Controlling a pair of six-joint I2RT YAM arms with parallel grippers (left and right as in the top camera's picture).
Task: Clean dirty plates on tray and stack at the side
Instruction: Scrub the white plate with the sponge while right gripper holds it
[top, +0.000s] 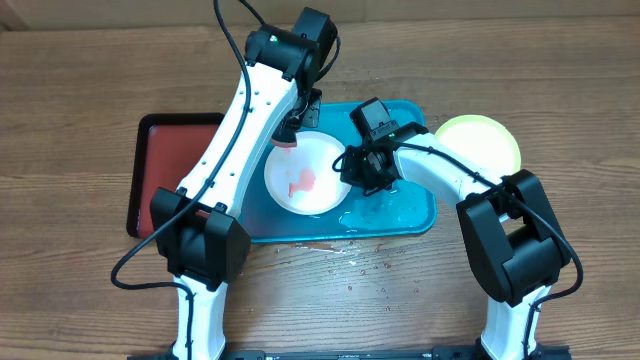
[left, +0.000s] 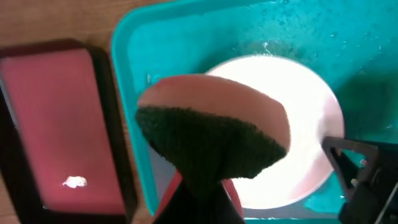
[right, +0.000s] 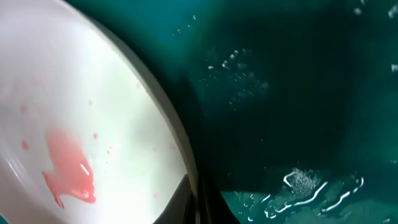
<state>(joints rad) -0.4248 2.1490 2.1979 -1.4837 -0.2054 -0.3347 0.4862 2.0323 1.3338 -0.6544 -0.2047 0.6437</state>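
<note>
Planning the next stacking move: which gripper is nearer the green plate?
Right. The right gripper is at the white plate's right rim, on the side facing the green plate. The left gripper, holding a sponge, is over the white plate's opposite side.

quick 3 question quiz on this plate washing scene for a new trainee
1. True or false: the round white plastic plate carries a red smear.
2. Relative to the large turquoise rectangular plastic tray, the round pale green plastic plate lies: A on it, B beside it, C under it.
3. The left gripper has its jaws shut on what?
Key: 1 true; 2 B; 3 a pink and dark green sponge.
</note>
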